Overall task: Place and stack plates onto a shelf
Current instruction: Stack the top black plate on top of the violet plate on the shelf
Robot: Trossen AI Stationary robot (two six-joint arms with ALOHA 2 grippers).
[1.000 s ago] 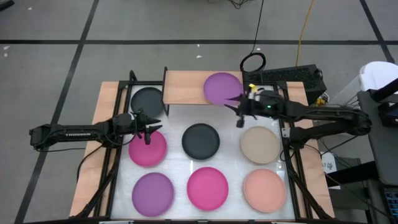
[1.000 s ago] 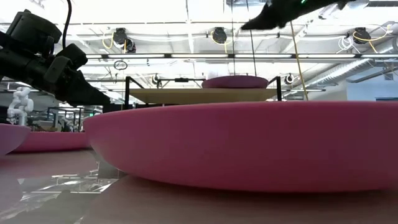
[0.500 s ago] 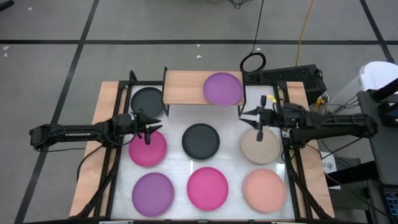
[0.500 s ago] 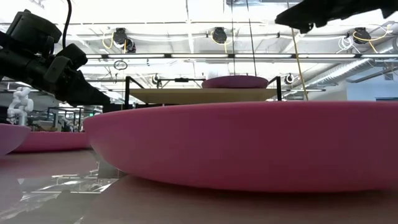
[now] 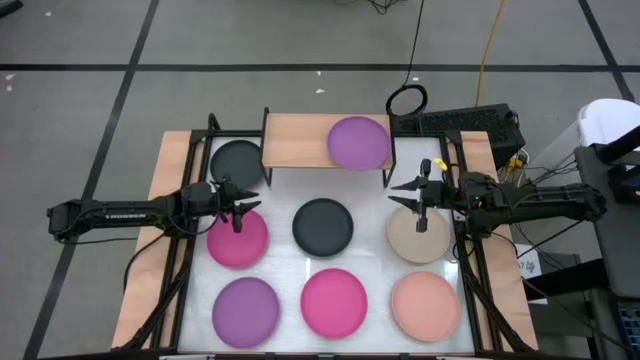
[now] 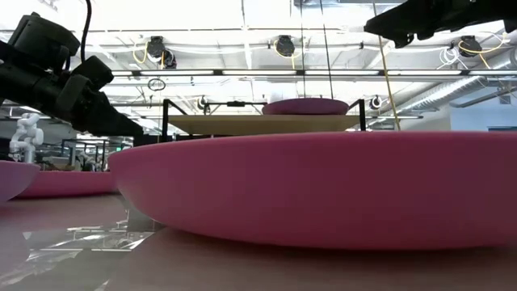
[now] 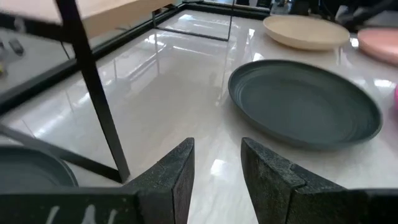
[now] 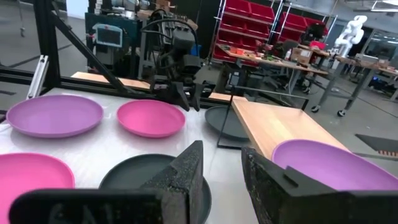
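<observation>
Round matte plates (image 5: pixel 335 301), light-wood shelf (image 5: pixel 296 140)

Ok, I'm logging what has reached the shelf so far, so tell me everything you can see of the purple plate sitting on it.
The purple plate is round, shallow and matte, with a slightly raised rim and no visible marks. It lies flat and right way up on the right half of the shelf, a light-wood board on thin black legs, filling most of the board's depth. Nothing is stacked on it and only the board touches it. The right gripper hangs apart from it, above the beige plate.
</observation>
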